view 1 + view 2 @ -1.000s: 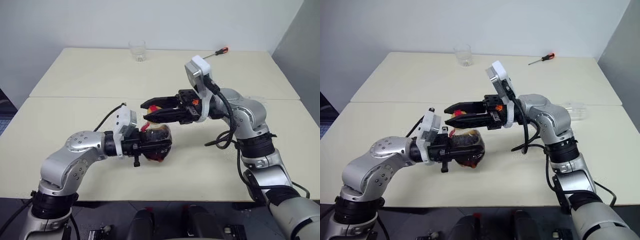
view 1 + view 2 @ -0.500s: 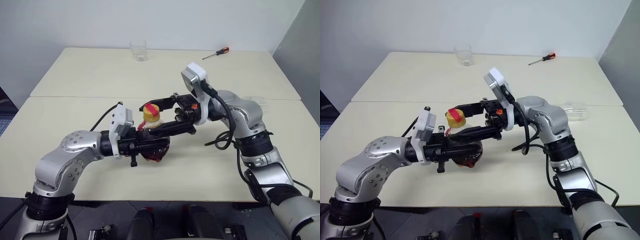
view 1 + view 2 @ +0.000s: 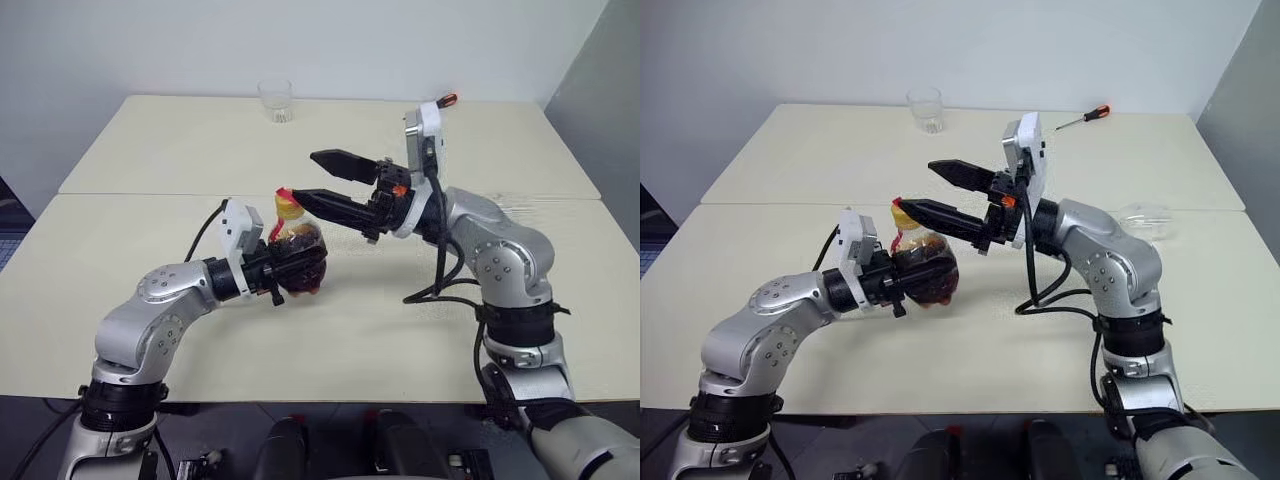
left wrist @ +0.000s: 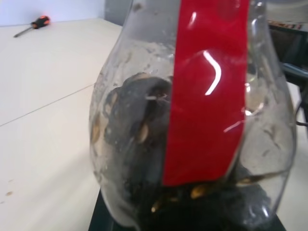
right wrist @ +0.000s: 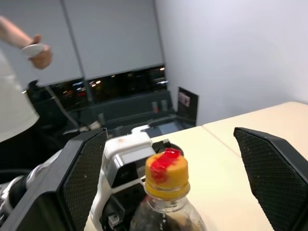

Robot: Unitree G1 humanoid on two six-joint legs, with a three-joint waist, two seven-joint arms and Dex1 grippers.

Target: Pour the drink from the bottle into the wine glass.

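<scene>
Over the near table, left gripper is clamped on bottle, yellow cap on. Right gripper is spread wide beside the cap, not touching.

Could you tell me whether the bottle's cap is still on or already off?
Still on. The yellow cap sits on the neck of the bottle, which the left claw holds. The right claw is open beside it, not touching.
</scene>
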